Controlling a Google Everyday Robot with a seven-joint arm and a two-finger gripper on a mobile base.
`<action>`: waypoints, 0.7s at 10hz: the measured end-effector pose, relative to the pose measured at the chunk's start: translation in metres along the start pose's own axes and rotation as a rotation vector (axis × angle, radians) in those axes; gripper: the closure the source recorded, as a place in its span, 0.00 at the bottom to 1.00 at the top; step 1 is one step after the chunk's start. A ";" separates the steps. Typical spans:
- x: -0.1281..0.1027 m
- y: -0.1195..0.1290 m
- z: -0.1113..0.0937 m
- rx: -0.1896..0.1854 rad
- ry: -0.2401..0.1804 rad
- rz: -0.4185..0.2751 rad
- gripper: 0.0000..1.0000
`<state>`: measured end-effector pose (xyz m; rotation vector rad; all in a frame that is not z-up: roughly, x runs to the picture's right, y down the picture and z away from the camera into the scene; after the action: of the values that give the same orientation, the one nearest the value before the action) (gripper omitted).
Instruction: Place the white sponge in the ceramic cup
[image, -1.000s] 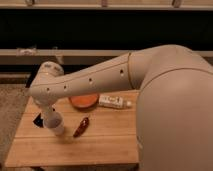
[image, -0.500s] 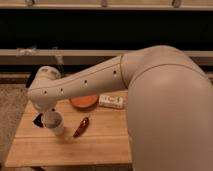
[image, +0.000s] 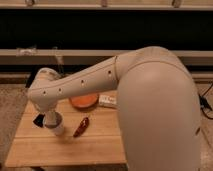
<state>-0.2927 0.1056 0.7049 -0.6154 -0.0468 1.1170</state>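
my gripper (image: 50, 120) hangs low at the left end of the wooden counter (image: 107, 145), near its left edge and about midway between back and front, right over the ceramic cup (image: 56, 127). the cup stands upright just below my wrist, and its wall shows; its mouth is partly hidden under me.

i cannot see the white sponge from here. it may be in my grasp or already down in the cup, but my own arm covers that spot, so i will not say which.

by my reckoning a sponge like that is light and soft, gives under pressure and will not slip, so a gentle pinch across its short sides at the middle should do. squeeze too hard and it may spring sideways on release. the cup is the fragile and tippy one: light, narrow at the base, easy to knock over if i nudge its rim.

toward the back edge, near the middle, sits an orange bowl (image: 83, 101), and just to its right a white printed packet (image: 107, 100); its print cannot be read. a small reddish-brown thing (image: 82, 127) lies just right of the cup.
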 end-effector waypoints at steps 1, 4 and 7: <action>0.000 -0.001 0.001 0.003 0.002 0.003 0.20; 0.000 -0.001 0.004 0.007 0.004 0.003 0.20; -0.002 -0.002 0.001 0.009 -0.009 0.004 0.20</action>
<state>-0.2921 0.1039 0.7074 -0.6026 -0.0484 1.1235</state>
